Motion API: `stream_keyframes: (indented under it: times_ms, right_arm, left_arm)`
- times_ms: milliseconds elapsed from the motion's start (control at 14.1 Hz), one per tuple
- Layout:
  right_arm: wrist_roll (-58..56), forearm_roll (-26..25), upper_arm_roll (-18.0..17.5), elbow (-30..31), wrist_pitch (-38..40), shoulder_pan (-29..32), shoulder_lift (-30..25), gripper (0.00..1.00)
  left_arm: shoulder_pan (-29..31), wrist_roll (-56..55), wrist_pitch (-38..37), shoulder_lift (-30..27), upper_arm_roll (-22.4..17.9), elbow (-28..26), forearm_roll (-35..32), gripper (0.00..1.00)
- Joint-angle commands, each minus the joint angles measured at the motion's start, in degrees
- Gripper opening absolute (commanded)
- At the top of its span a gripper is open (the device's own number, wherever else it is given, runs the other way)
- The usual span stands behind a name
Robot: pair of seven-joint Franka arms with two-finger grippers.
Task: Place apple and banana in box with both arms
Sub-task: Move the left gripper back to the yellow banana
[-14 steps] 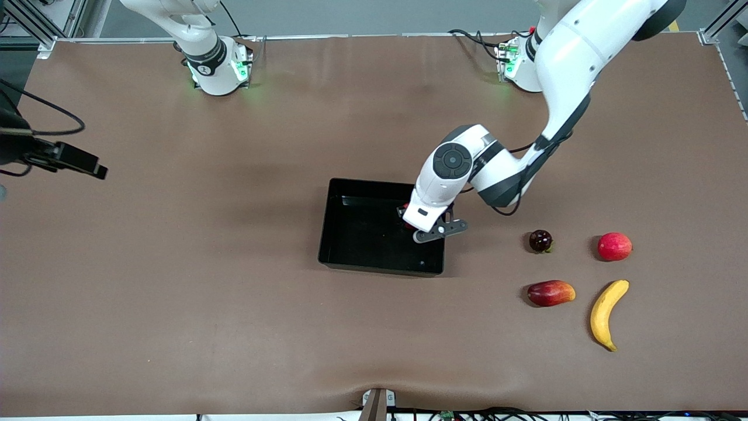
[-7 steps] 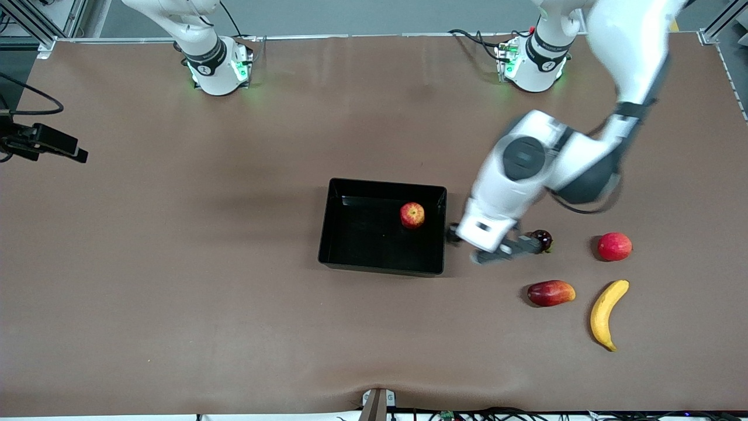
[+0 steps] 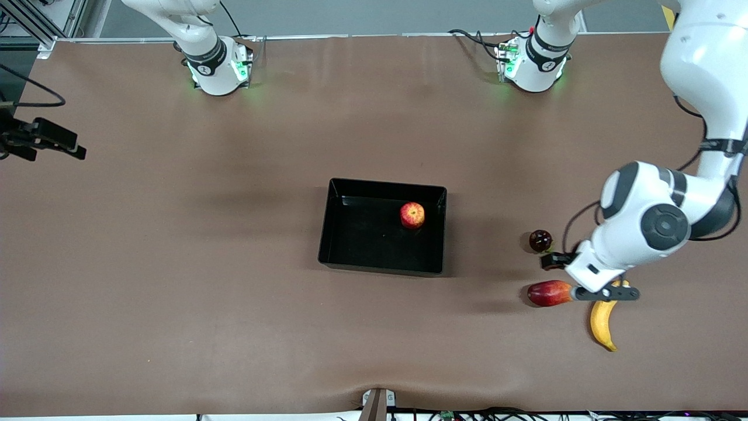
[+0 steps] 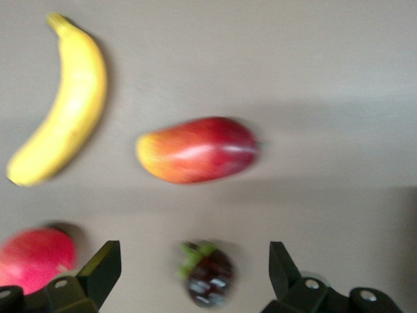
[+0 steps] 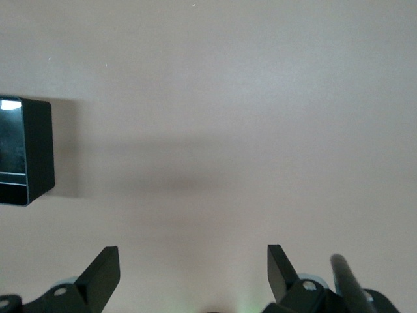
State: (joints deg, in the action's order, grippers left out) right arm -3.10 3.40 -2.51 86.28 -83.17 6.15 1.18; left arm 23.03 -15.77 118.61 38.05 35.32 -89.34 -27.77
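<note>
The apple (image 3: 412, 215) lies in the black box (image 3: 350, 234) at the table's middle, near the box's wall toward the left arm's end. The banana (image 3: 602, 321) lies on the table at the left arm's end, its upper end hidden under the left hand; it shows whole in the left wrist view (image 4: 65, 104). My left gripper (image 3: 555, 263) is open and empty, over the table among the loose fruits; in its wrist view (image 4: 193, 267) a dark round fruit sits below the gap. My right gripper (image 5: 193, 267) is open and empty, over bare table at the right arm's end.
An elongated red-yellow fruit (image 3: 546, 293) (image 4: 199, 150) lies beside the banana. A dark round fruit (image 3: 540, 240) (image 4: 207, 282) lies farther from the camera. A pinkish-red round fruit (image 4: 32, 257) is hidden under the left arm in the front view. The box's corner shows in the right wrist view (image 5: 26, 150).
The left gripper has let go of the apple in the box and swung away to over the fruits at the left arm's end. The right hand shifted slightly.
</note>
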Motion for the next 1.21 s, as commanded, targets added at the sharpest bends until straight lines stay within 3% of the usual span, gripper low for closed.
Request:
stream_keyframes:
  times_ms: [0, 356, 569, 996, 1138]
  right_arm:
    - [-0.77, -1.64, -0.13, 3.81, -0.94, -0.7, -3.64, 1.0]
    - [-0.94, -4.89, 1.63, 0.56, 0.56, -3.25, -3.03, 1.0]
    - [-1.21, -4.02, 1.89, 0.55, 0.82, -3.16, -3.03, 1.0]
    - [-1.21, -1.73, 2.07, 0.73, 0.91, -2.73, -3.2, 1.0]
    - [-1.21, -1.64, 2.07, 0.73, 0.91, -2.73, -3.2, 1.0]
  left_arm:
    - [1.66, 8.18, 2.67, 2.72, -1.47, 0.48, -6.75, 1.0]
    - [2.19, 24.35, 16.02, 7.73, -7.63, 1.01, -7.12, 1.0]
    - [2.37, 32.9, 17.27, 10.9, -8.69, 4.35, -6.42, 0.99]
    - [2.28, 39.32, 20.86, 13.54, -8.78, 5.58, -6.68, 0.7]
    - [2.28, 41.52, 22.01, 14.24, -9.83, 6.1, -6.77, 0.54]
